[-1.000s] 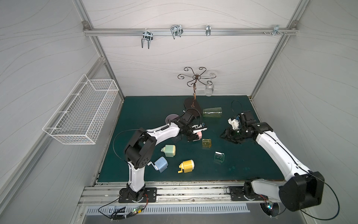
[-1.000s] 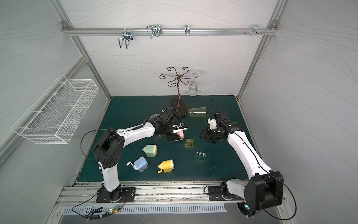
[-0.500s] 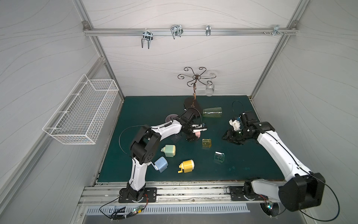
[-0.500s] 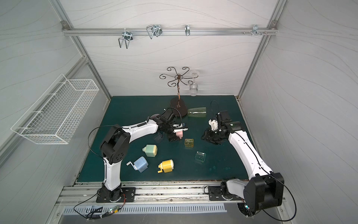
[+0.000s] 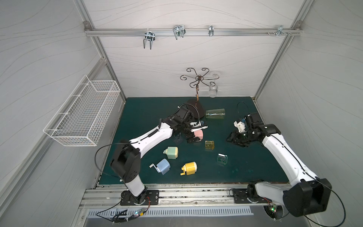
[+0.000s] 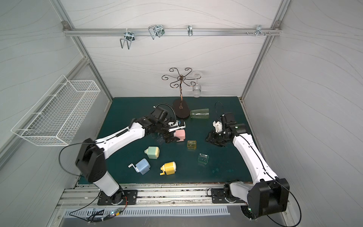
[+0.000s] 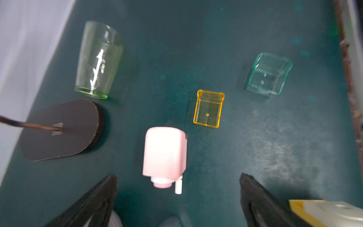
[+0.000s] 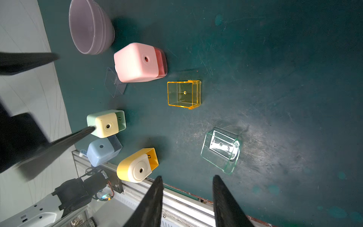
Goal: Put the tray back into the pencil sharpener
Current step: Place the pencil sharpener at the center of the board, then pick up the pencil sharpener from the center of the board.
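Yellow sharpener [image 5: 190, 168]: nearest us, slot seems empty.
Yellow tray [image 5: 209, 145]: farther, free on the mat [image 5: 157, 110]; probably light, stiff, slippery (thin walls), so we would pinch two opposite walls.
Right gripper [image 8: 187, 176]: spread, empty.
Left gripper [image 7: 177, 175]: spread wide, empty, at pink sharpener [image 7: 164, 151].

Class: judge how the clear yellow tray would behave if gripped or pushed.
The yellow tray looks thin-walled and hollow, so probably light and apt to slide when nudged. Its glossy plastic may be slippery and might flex if squeezed. Flat-sided, it should not roll.
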You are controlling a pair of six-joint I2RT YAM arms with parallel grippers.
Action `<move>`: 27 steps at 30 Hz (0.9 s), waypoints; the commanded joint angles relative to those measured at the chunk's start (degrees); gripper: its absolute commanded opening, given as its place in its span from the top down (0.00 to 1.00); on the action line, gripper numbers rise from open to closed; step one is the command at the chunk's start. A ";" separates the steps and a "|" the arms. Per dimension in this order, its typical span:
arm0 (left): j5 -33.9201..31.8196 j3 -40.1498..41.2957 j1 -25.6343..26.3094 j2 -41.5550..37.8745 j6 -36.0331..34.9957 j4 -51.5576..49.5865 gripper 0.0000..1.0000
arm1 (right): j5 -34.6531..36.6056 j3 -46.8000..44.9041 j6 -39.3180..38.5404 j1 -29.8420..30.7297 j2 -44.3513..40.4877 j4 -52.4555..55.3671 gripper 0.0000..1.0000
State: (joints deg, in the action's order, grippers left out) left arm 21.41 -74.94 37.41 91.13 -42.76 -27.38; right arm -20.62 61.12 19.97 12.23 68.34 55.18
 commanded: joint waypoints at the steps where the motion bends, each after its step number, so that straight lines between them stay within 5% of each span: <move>1: 1.78 3.52 2.12 -8.36 5.43 -6.18 0.02 | 1.35 0.75 -1.68 -0.49 -0.84 0.27 0.57; 9: 6.56 19.27 7.00 -24.99 10.96 -13.00 0.01 | 1.52 0.50 -1.86 -0.48 -0.11 -1.90 0.56; 27: -1.82 22.91 15.30 -10.54 8.70 -6.73 0.05 | 2.71 0.30 -1.56 -0.50 -0.09 -1.12 0.56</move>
State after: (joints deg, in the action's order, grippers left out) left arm 21.89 -49.89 51.99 78.98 -33.01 -36.45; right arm -18.57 61.12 18.44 11.97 68.62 53.54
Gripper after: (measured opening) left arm 0.956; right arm 0.440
